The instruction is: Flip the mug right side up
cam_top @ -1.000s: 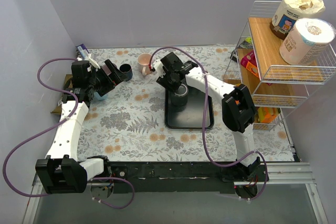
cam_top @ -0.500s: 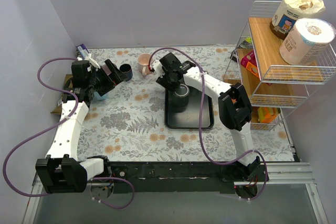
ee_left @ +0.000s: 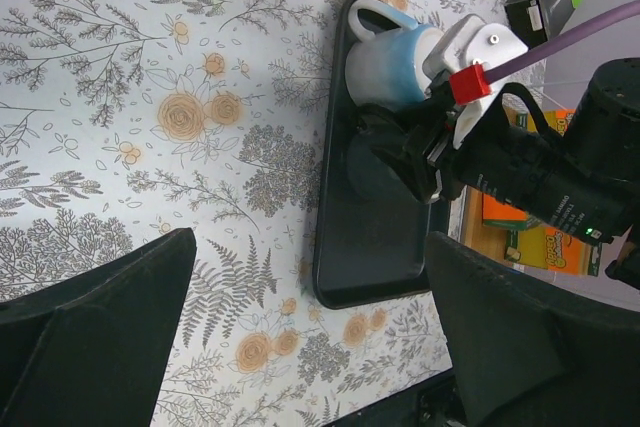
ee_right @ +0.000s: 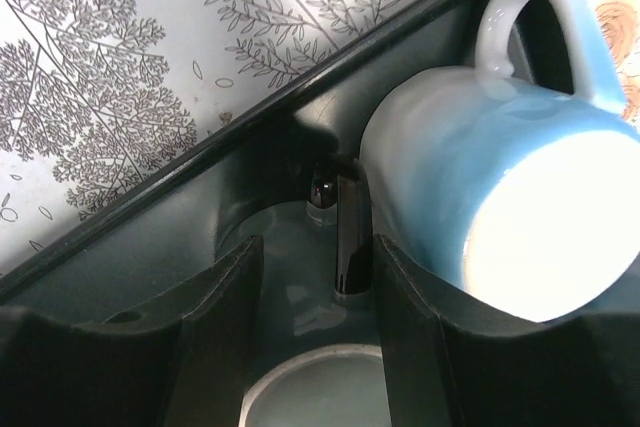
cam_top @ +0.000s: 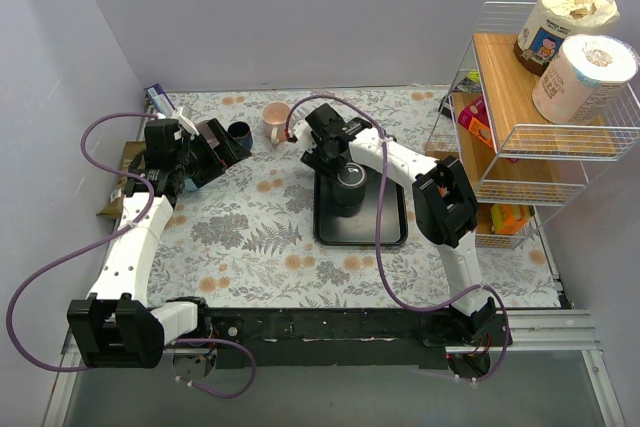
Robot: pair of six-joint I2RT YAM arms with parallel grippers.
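A dark grey mug [cam_top: 350,187] stands upside down on the black tray [cam_top: 390,227]. In the right wrist view its base ring and glossy body [ee_right: 300,287] lie just under my right gripper [ee_right: 315,247], which is open. Its handle [ee_right: 350,247] stands between the fingertips, close to the right one. A blue and white mug [ee_right: 500,197] stands upside down right beside it, handle away. The left wrist view shows both mugs [ee_left: 385,62] and the right gripper [ee_left: 415,162] on the tray [ee_left: 370,267]. My left gripper [cam_top: 222,137] hovers open and empty over the tablecloth at the left.
A pink mug [cam_top: 273,123] and a dark blue cup [cam_top: 240,132] stand at the back, near my left gripper. A wire rack [cam_top: 530,117] with boxes, a tub and a paper roll stands on the right, close to the tray. A small box [cam_top: 158,99] lies at the back left.
My right gripper has come down a little toward the tray. My left wrist has shifted slightly to the right.
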